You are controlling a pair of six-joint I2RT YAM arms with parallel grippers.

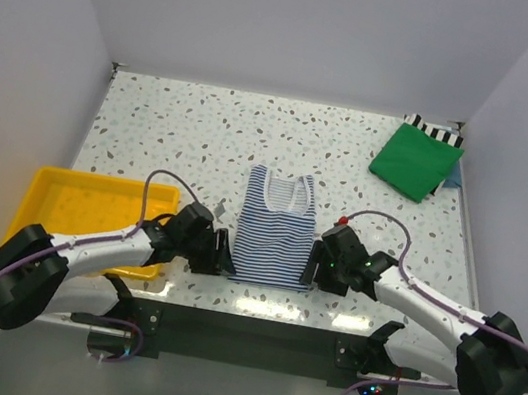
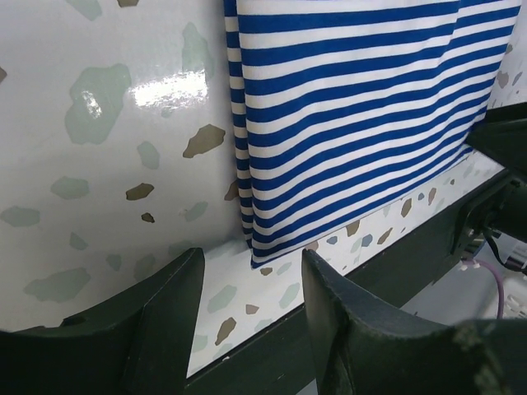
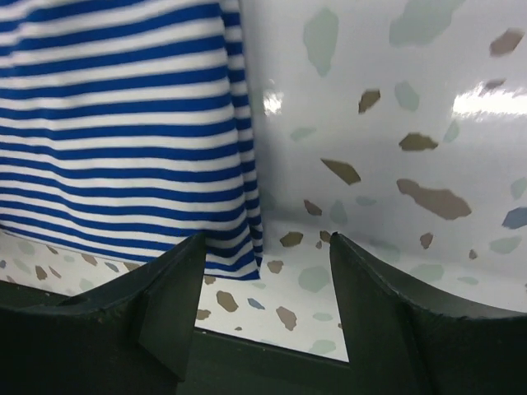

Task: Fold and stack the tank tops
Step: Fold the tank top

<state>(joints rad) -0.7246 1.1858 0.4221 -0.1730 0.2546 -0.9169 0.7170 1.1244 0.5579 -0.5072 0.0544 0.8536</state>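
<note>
Now the left gripper (image 2: 251, 267) and right gripper (image 3: 265, 247) stand spread, empty — pinch both hem corners of the striped tank top (image 1: 275, 232) evenly.

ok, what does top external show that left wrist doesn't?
Top external only: the folded green tank top at the far right, the yellow tray, the neckline of the striped tank top. Left wrist only: its near-left hem corner close up, lying flat just ahead of the open left gripper. Both: the striped tank top and the speckled table.
</note>
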